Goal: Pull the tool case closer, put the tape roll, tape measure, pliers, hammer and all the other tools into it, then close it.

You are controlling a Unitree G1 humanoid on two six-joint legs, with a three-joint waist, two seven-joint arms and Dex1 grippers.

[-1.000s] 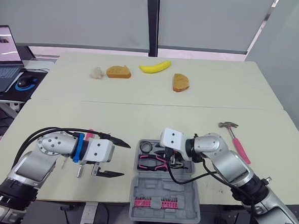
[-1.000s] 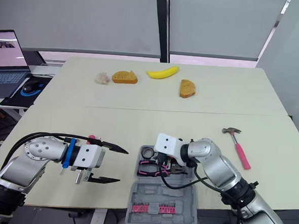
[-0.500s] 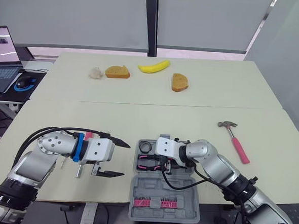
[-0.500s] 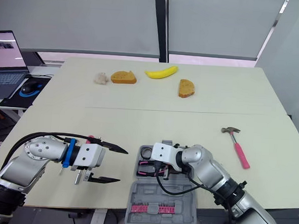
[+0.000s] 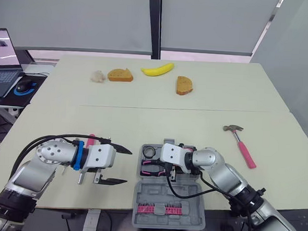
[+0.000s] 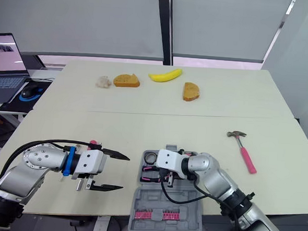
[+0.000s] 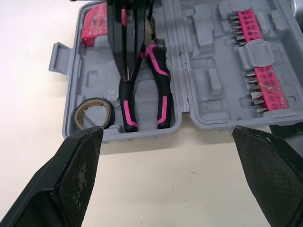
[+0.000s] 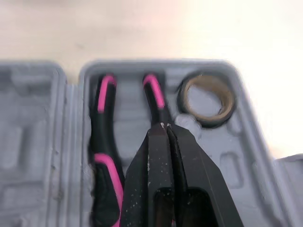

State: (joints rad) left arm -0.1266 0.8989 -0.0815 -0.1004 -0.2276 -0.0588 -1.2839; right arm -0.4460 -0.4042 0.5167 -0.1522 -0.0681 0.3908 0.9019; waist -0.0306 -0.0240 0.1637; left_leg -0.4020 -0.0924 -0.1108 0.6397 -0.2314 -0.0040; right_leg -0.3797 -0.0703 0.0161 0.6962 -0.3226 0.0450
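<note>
The grey tool case (image 5: pixel 170 197) lies open at the table's near edge. In its tray lie the black-and-pink pliers (image 7: pixel 142 90) and the tape roll (image 7: pixel 93 112), with a red-pink block (image 7: pixel 97 26) in a corner pocket. Pink bit holders (image 7: pixel 258 71) sit in the lid half. My right gripper (image 8: pixel 163 126) is shut, its tips down in the tray against the pliers' handles beside the tape roll. My left gripper (image 5: pixel 114 164) stands open just left of the case, holding nothing. The pink-handled hammer (image 5: pixel 241 144) lies on the table to the right.
A small pink object (image 5: pixel 92 139) lies behind my left wrist. At the far side sit a banana (image 5: pixel 158 69), two bread slices (image 5: pixel 120 74) (image 5: pixel 184 85) and a white lump (image 5: pixel 98 76). A laptop (image 5: pixel 0 59) and mouse (image 5: pixel 24 85) are far left.
My right gripper has moved left and down into the case tray, onto the pliers. The left gripper has stayed open in place.
</note>
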